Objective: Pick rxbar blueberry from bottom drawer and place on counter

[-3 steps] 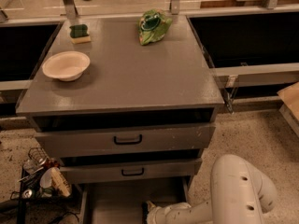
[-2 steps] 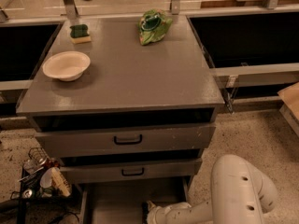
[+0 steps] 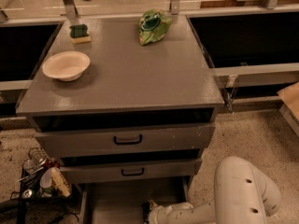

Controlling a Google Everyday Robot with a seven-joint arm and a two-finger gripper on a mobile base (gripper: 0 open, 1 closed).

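- The counter (image 3: pixel 140 73) is spreading wide and grey across the middle of the view, its squared front edge facing the camera.
- The robot's white arm (image 3: pixel 243 195) is bending in from the lower right, its rounded elbow standing on the right of the cabinet and its forearm reaching left towards the lowest drawer.
- The upper drawer (image 3: pixel 93 143) and the middle drawer (image 3: pixel 93 172), each with a black handle, are sitting one under the other beneath the counter, both with their fronts close to the cabinet.
- The bottom drawer (image 3: pixel 117 202) is standing pulled out below them, showing a bare grey floor on its left part.
- A wire basket (image 3: pixel 39 178) of small clutter is lying on the speckled floor to the left of the cabinet.
- A pale bowl (image 3: pixel 66 65) is resting upright on the left side of the counter.
- A green chip bag (image 3: pixel 153 26) is lying crumpled near the counter's back edge, right of centre.
- A green and yellow sponge (image 3: pixel 80 33) is sitting at the back left, behind the bowl.
- The gripper (image 3: pixel 149 212) is reaching down inside the bottom drawer, on its right side; whether it is released, clenched or grasping anything cannot be told.
- The rxbar blueberry is not showing clearly anywhere, so where it is lying cannot be told.
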